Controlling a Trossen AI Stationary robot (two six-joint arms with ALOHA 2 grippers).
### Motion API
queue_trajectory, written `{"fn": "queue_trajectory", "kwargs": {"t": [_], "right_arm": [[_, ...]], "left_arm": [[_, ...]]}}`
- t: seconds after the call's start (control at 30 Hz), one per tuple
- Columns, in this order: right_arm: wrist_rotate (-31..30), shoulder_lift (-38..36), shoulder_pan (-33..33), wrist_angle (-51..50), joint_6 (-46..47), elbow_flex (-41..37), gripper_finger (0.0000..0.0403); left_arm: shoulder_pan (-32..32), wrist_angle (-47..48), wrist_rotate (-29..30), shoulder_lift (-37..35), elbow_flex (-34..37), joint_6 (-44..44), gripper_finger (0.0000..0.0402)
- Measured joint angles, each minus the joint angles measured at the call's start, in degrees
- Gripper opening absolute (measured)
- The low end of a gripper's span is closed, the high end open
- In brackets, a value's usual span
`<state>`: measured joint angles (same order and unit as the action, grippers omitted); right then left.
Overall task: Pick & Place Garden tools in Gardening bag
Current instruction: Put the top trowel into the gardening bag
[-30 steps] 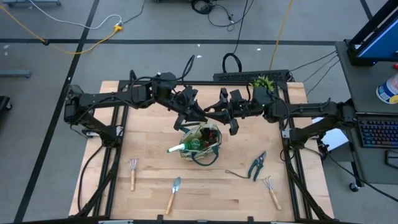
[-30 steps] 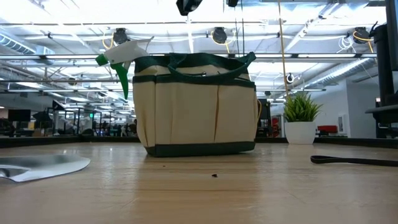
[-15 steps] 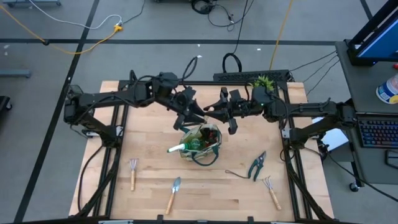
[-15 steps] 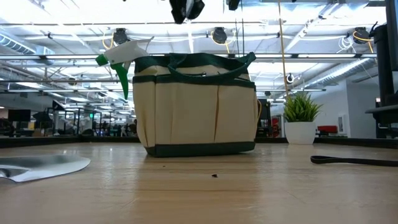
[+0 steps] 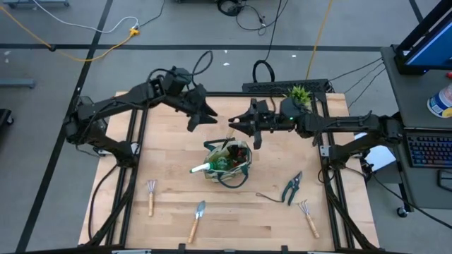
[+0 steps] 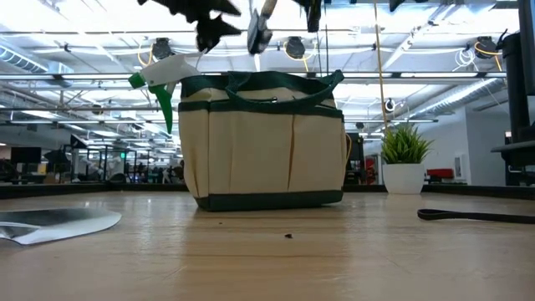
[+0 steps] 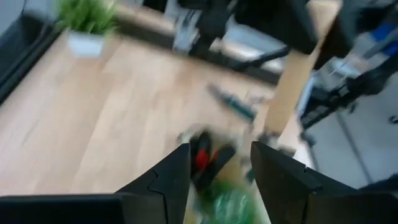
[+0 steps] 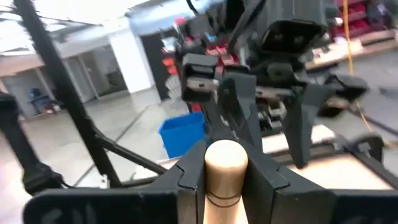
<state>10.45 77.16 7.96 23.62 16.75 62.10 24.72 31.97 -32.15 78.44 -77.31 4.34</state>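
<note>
Gardening bag (image 5: 236, 166) holds spray bottle (image 5: 205, 167) and tools.

Right gripper (image 8: 226, 168) has both dark fingers (image 8: 189, 171) clamped on a light wooden tool handle (image 8: 226, 177); rounded end faces the camera, one dark ring groove lower down. Just past it the left arm's gripper head (image 8: 264, 74) faces back. Behind: blue bin (image 8: 182, 133) on the floor, dark frame strut (image 8: 62, 87) running diagonally, red items on shelving.
</note>
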Motion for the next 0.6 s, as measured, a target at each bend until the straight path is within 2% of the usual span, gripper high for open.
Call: {"fn": "queue_trajectory", "kwargs": {"t": [0.27,0.6], "right_arm": [[-8.58,5.22,-2.67,1.65,-1.29,0.01,0.0059],[-20.79,8.68,-7.22,1.1,-4.15,0.03,0.0059]], "left_arm": [[0.97,11.48,7.58,-1.76,-0.07,-0.63,0.0175],[-2.64,13.44,7.84,-6.11,-0.03,-1.94,0.0175]]}}
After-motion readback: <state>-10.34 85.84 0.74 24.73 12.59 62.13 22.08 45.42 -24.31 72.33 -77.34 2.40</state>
